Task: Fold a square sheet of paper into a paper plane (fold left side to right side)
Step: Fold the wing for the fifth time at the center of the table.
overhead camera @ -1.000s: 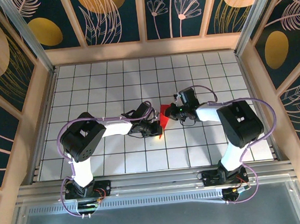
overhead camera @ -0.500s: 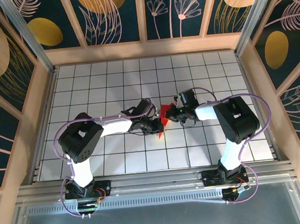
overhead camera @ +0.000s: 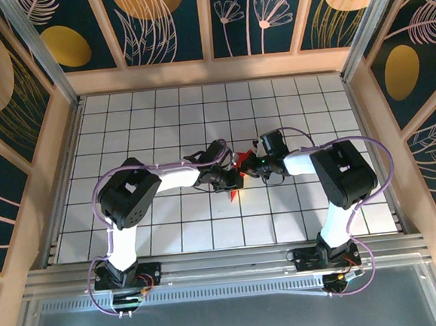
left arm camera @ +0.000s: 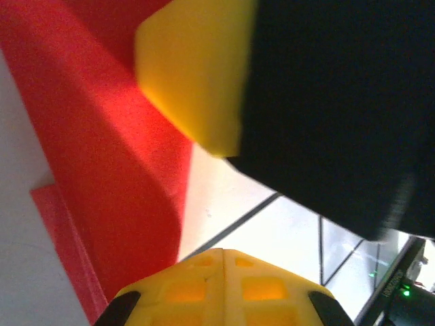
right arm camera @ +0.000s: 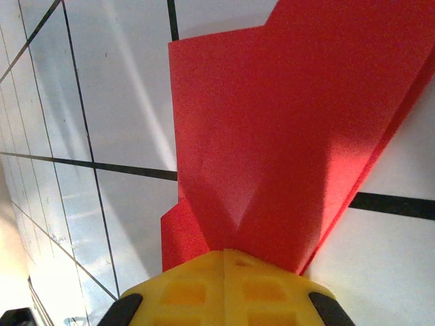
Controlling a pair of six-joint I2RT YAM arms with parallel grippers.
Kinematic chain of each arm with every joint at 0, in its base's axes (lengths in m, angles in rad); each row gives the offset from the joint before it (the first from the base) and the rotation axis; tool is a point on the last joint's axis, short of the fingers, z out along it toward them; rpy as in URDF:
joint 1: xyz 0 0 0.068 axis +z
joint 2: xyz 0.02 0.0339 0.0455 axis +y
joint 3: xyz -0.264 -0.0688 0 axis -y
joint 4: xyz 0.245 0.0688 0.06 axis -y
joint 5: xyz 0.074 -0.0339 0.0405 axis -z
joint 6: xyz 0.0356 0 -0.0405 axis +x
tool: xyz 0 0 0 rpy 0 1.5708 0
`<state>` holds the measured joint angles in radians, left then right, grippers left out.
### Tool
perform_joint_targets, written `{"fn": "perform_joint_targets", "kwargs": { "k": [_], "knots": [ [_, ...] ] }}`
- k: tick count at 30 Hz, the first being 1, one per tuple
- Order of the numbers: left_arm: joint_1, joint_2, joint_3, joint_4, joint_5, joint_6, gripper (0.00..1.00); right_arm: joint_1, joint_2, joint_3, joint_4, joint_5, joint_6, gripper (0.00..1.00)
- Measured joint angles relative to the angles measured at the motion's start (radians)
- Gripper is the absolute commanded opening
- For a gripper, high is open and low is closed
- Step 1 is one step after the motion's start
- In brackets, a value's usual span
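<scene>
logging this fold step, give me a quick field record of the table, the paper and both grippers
table: white grid tiles
paper: red, folded in layers, near the table's centre
right gripper: shut on paper, pinching its near edge
left gripper: shut, tip at the paper; whether it holds the paper is unclear
arms: both reach inward and meet at the paper

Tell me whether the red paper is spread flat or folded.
Folded. In the right wrist view the red paper shows stacked layers with offset edges and a V-shaped crease, not one flat square.
</scene>
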<state>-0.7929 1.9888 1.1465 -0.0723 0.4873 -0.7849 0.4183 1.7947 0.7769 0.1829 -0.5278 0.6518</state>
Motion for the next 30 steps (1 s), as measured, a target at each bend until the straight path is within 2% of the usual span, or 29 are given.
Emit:
{"fn": "perform_joint_targets", "kwargs": {
  "k": [17, 27, 30],
  "knots": [
    [0.002, -0.037, -0.114, 0.106, -0.009, 0.027, 0.0, 0.0, 0.002, 0.009, -0.022, 0.002, -0.026, 0.0],
    [0.003, -0.108, -0.175, 0.054, -0.024, 0.083, 0.0, 0.0, 0.006, 0.051, -0.093, 0.007, -0.055, 0.0],
    [0.003, -0.139, -0.188, 0.016, -0.02, 0.101, 0.01, -0.004, 0.006, 0.103, -0.153, 0.039, -0.08, 0.1]
  ]
}}
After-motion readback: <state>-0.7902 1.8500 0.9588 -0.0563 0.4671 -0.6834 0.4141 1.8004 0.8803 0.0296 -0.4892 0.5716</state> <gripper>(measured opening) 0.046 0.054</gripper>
